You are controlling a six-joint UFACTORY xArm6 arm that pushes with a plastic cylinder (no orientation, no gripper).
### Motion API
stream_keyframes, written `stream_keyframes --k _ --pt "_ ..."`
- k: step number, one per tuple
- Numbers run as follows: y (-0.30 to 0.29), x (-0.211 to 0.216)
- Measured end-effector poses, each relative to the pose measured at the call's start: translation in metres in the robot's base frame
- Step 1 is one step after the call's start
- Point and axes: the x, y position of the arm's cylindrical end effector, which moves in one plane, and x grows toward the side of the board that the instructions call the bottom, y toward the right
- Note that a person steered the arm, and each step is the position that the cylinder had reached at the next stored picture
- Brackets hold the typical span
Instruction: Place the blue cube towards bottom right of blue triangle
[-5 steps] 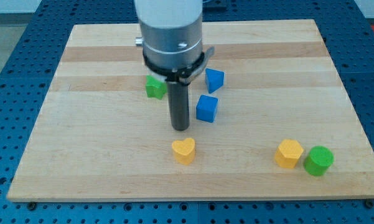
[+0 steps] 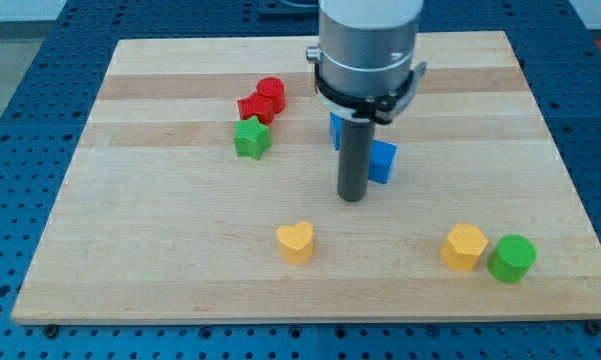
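The blue cube [image 2: 382, 162] sits near the board's middle, partly hidden behind my rod. My tip [image 2: 352, 197] is down on the board just left of and below the cube, touching or nearly touching its left side. The blue triangle [image 2: 334, 130] is mostly hidden behind the rod, with only a sliver showing up and to the left of the cube.
A green star [image 2: 251, 138] lies left of the rod, with two red blocks [image 2: 261, 100] above it. A yellow heart [image 2: 295, 242] lies at bottom centre. A yellow hexagon-like block [image 2: 464, 247] and a green cylinder [image 2: 511, 258] sit at bottom right.
My rod has moved right, and the blue cube has slid right with it. The red blocks, hidden before, now show.
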Motion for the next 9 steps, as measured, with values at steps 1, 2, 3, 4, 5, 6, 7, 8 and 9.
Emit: stream_keyframes --k 1,2,3,4,5,6,7,8,9 --pt "0.026 0.007" --pt "0.038 -0.007" --pt "0.043 -0.029" --pt "0.043 -0.035" --pt "0.049 -0.026" --pt "0.057 -0.008" --pt "-0.003 -0.014" --pt "-0.067 -0.01" --pt "-0.061 0.023"
